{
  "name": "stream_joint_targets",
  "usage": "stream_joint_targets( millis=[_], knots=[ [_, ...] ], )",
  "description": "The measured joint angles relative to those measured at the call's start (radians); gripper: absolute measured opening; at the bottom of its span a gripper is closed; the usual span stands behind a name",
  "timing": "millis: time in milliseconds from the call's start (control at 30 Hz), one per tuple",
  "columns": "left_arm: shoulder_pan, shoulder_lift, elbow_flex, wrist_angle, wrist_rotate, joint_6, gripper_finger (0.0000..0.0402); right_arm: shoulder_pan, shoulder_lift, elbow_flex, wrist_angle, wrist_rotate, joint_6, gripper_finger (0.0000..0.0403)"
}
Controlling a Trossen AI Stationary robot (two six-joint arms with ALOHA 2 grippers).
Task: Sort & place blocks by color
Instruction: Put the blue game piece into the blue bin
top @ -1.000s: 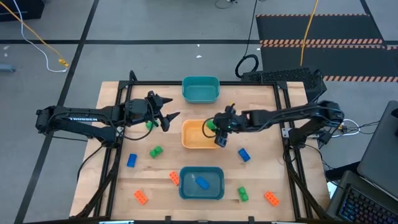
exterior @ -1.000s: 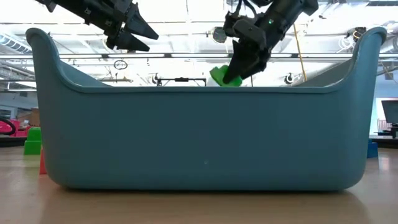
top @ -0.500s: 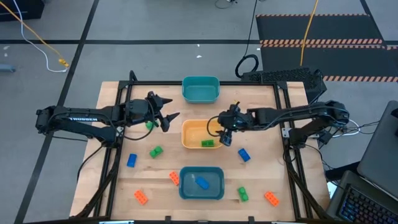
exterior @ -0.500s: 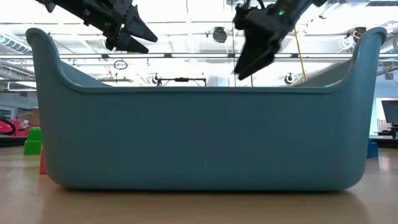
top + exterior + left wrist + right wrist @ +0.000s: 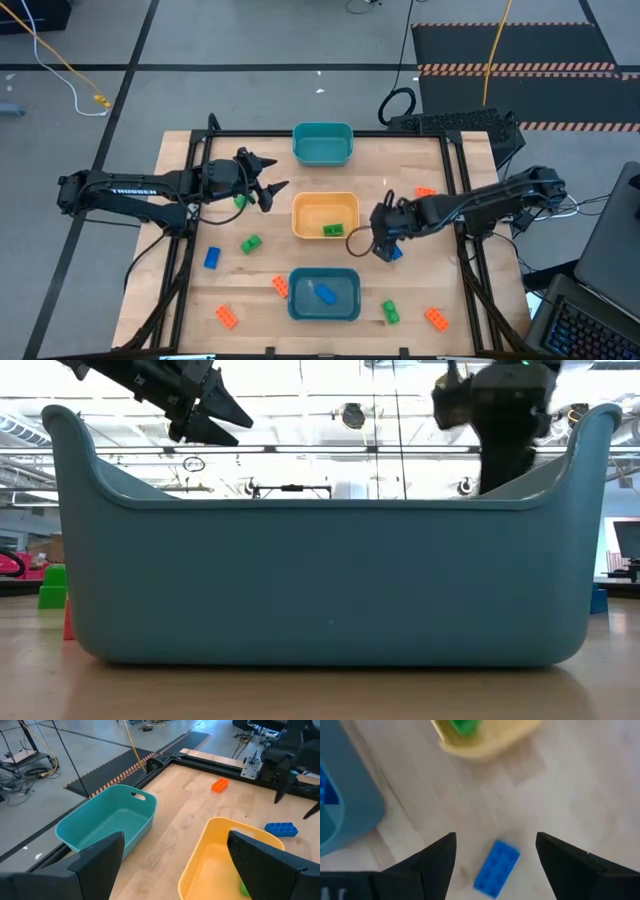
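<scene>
From above, the right gripper (image 5: 384, 247) hangs spread wide and empty over a blue block (image 5: 393, 250), just right of the yellow bin (image 5: 324, 204), which holds a green block (image 5: 333, 231). The left gripper (image 5: 274, 191) waits left of that bin, fingers wide. Through the right wrist camera the blue block (image 5: 496, 868) lies between the fingers (image 5: 436, 865) (untouched), near the yellow bin (image 5: 485, 742).

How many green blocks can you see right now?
4: one in the yellow bin, one under the left gripper, one left-centre, one front right. Others may be hidden.
</scene>
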Motion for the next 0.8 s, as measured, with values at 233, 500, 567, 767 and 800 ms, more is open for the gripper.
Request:
stream_joint_targets(
  millis=[233,500,567,767,800],
  knots=[
    [-0.01,0.0,0.0,0.0,0.0,-0.001,0.0356,0.009,0.0,-0.142,0.003,-0.005,0.179,0.0263],
    [-0.009,0.0,0.0,0.0,0.0,0.005,0.0356,0.048,0.0,-0.239,0.171,-0.053,0.168,0.0263],
    [-0.009,0.0,0.0,0.0,0.0,0.008,0.0356,0.073,0.0,-0.249,0.217,-0.051,0.174,0.0263],
    [-0.01,0.0,0.0,-0.001,0.0,0.0,0.0356,0.137,0.0,-0.266,0.191,0.0,0.234,0.0263],
    [-0.01,0.0,0.0,-0.001,0.001,-0.004,0.0356,0.144,0.0,-0.266,0.192,0.015,0.243,0.0263]
  ],
)
